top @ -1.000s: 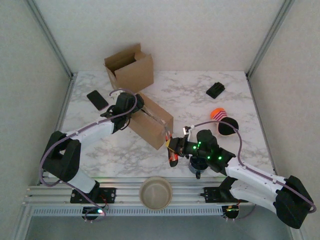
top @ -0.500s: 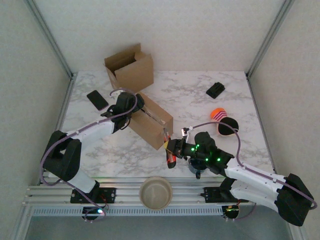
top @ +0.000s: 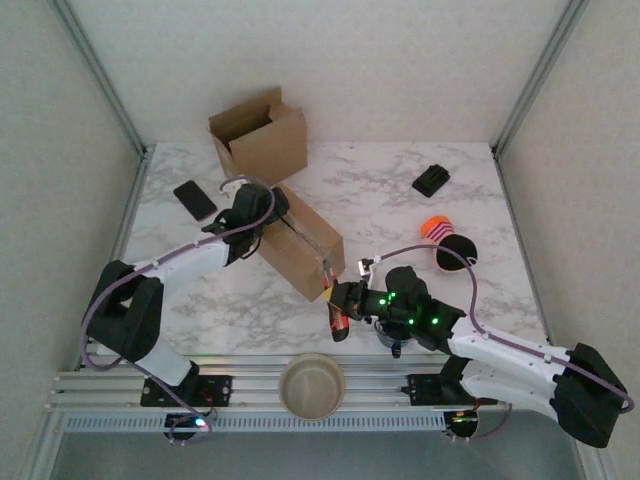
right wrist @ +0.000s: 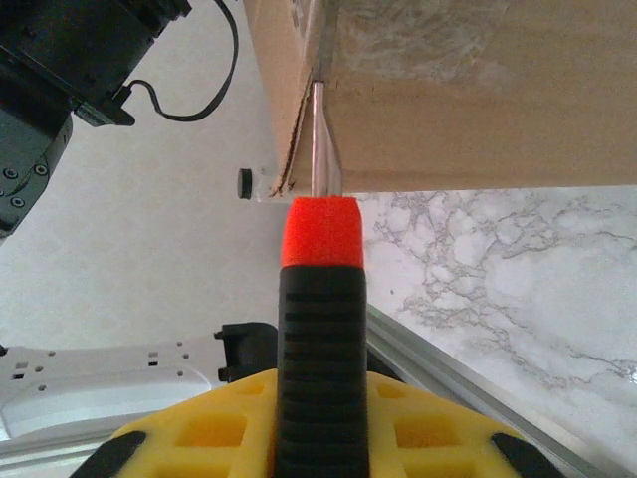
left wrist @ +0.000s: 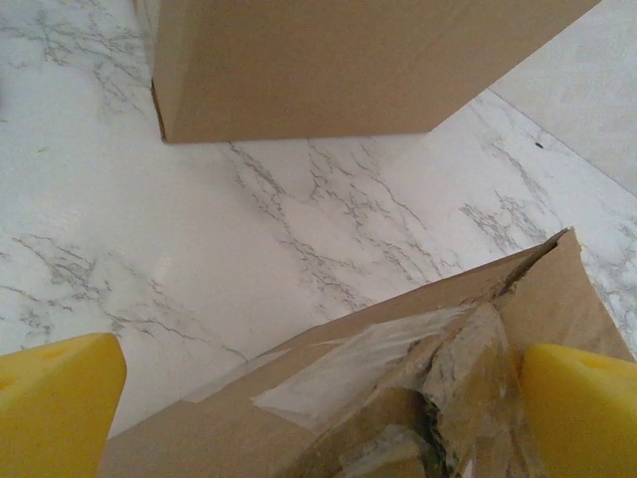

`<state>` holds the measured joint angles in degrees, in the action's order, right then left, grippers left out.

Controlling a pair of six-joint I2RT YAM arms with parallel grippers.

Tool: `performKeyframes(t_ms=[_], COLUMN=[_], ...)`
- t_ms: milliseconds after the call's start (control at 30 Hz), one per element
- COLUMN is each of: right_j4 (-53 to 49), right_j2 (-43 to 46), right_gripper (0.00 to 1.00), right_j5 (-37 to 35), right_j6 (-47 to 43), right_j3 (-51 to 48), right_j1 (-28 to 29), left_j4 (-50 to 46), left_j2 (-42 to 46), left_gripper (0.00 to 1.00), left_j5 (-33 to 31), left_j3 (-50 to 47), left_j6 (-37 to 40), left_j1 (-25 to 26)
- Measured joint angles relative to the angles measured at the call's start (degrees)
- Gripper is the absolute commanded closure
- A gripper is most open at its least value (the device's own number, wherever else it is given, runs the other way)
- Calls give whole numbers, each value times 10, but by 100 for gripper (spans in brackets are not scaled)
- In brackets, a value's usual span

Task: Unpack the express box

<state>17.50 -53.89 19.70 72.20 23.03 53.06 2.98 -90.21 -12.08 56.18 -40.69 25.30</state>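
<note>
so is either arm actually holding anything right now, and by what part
The right gripper grips the red-and-black tool by its ribbed black handle, blade pointing at the taped box. The left gripper stands open at the box, holding nothing.

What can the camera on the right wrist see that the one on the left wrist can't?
Right wrist, not left wrist: a knife with a red and black handle, its metal blade reaching the edge of the box. Left wrist, not right wrist: clear tape on the torn flap, and a second box standing beyond it. Both: that same brown box and the marble table.
</note>
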Motion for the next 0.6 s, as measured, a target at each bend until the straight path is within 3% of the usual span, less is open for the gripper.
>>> performKeyframes(t_ms=[600], right_j4=[-13], right_j2=[8], right_gripper=[100], right_j5=[3], right_j6=[-2], right_j3=[0], right_j1=[17], left_j4=[0], left_j2=[-3], left_gripper=[0], left_j5=[0], left_j3=[3], left_j6=[1], left_j1=[0])
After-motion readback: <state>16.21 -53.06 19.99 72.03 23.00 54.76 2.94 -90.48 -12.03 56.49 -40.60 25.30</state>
